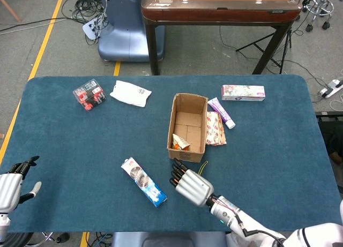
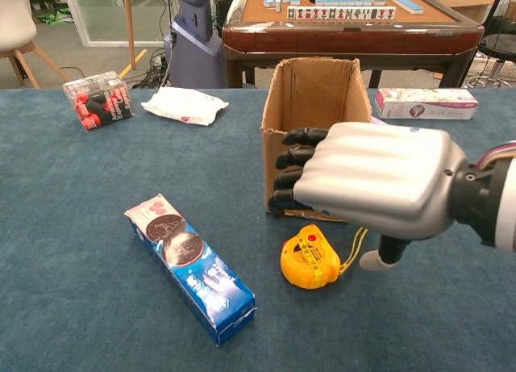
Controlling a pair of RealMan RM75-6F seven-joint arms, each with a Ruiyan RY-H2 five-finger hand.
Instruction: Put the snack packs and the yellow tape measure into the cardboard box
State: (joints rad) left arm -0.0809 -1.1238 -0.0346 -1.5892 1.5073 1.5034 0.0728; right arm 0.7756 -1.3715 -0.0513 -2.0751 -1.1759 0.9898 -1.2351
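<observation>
At the table's near left corner, the left hand [image 1: 10, 185] is idling with its fingers apart and nothing in them, well apart from everything the task names. Moving rightward, the blue snack pack [image 2: 190, 266] is lying flat on the cloth, its long axis running diagonally from far-left to near-right. Next, the yellow tape measure [image 2: 310, 259] is sitting just in front of the cardboard box [image 2: 313, 138], its cord trailing to the right. The right hand [image 2: 375, 188] is hovering directly over it, palm down, fingers loosely extended toward the box and gripping nothing; only its thumb is reaching down, just right of the tape. So the right hand is much the nearer, and the tape lies straight below it, slightly left.
</observation>
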